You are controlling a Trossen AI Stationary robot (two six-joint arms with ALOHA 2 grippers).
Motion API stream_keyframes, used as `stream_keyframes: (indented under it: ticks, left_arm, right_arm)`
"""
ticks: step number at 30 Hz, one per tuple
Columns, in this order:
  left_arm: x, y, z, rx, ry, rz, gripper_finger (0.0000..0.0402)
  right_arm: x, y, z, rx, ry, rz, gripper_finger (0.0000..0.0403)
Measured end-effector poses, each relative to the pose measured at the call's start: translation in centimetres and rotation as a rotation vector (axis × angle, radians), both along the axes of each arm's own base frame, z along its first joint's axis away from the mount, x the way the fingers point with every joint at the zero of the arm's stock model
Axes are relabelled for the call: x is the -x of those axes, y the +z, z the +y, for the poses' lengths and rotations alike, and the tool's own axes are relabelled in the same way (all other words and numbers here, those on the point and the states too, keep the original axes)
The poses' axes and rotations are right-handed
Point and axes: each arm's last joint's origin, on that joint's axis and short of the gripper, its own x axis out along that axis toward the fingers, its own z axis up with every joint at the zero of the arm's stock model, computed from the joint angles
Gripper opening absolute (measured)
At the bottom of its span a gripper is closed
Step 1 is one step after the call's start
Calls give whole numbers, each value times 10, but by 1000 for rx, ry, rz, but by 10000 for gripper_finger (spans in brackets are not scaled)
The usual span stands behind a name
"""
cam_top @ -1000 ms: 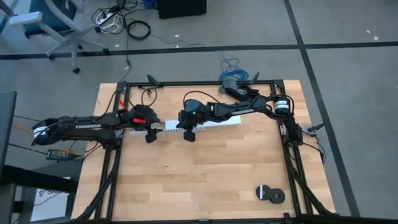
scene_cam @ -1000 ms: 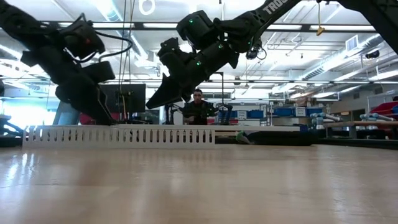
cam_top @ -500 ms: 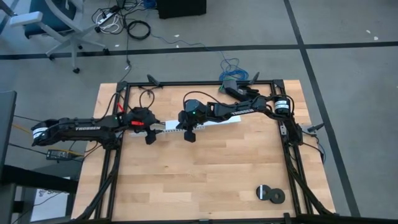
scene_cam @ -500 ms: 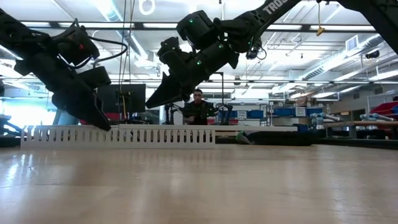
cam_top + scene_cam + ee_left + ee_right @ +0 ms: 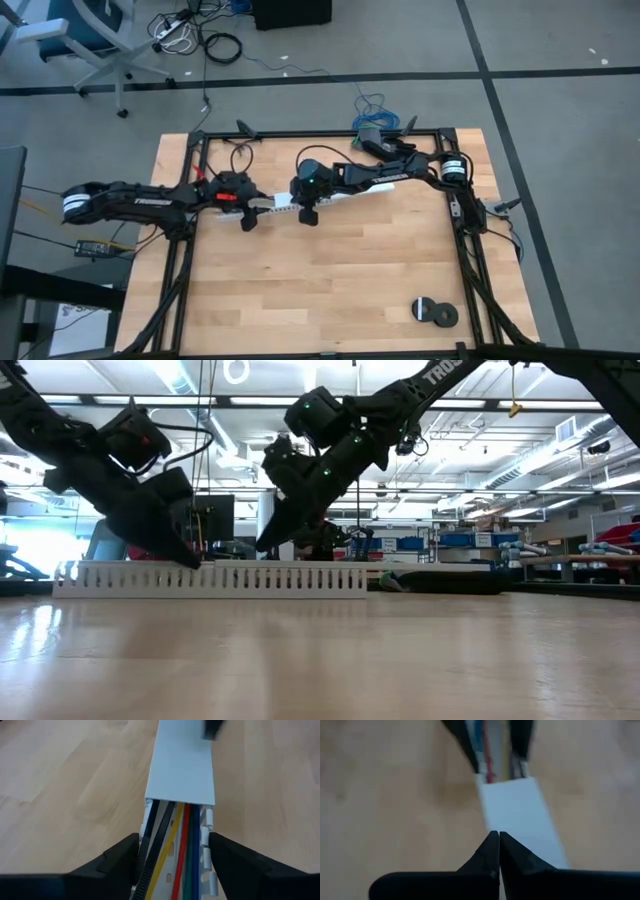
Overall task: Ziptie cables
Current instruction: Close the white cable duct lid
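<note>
Near the front right corner of the counter [image 5: 330,290]: two small dark round things [image 5: 434,313], well apart from the work. Bare wood across the rest of the front half.

Toward the back edge, left of middle: white slotted channel [image 5: 210,577] lying along the counter, a white cover [image 5: 181,767] closing the part toward the right. Left pincer [image 5: 249,214] low at the open end, fingers [image 5: 117,857] spread to both sides of the channel, one on each outer wall; touching or only just beside, cannot tell. Nothing else between them.

Inside the open end, in the left wrist view: the cables [image 5: 186,852], yellow, red, blue and green, lying side by side along the channel floor and running in under the cover. Beside them a black ribbed strip, seemingly one of the zipties [image 5: 150,865], lying loose, not looped round anything.

A little further right: right pincer [image 5: 309,214] above the cover, tips pressed together, holding nothing visible.

Beyond the back edge near the right corner: more blue wire [image 5: 372,106] coiled on the floor.

Judged from this: cables laid in, no tie closed round them yet. Task early; threading and tightening of the zipties all left to do.
</note>
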Motion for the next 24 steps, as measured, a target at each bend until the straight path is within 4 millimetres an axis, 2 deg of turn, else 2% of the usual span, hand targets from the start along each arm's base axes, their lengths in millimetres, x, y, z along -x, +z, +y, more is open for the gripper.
stream_keyframes:
  ticks: [6,11,15,19,24]
  left_arm:
    - [-12,-6,3,12,-39,-47,243]
    - [-18,-10,5,13,-58,-77,243]
    - [-21,-10,6,16,-64,-84,243]
    - [-26,-6,8,16,-68,-89,243]
    - [-30,-2,9,1,-72,-105,243]
  right_arm:
    - [19,13,-14,19,-79,-8,0]
    - [35,-10,-20,-90,-82,78,0]
    - [21,-19,-21,-106,-36,-28,0]
    - [8,-17,-18,-111,14,-102,0]
    - [8,-9,-18,-83,36,-133,0]
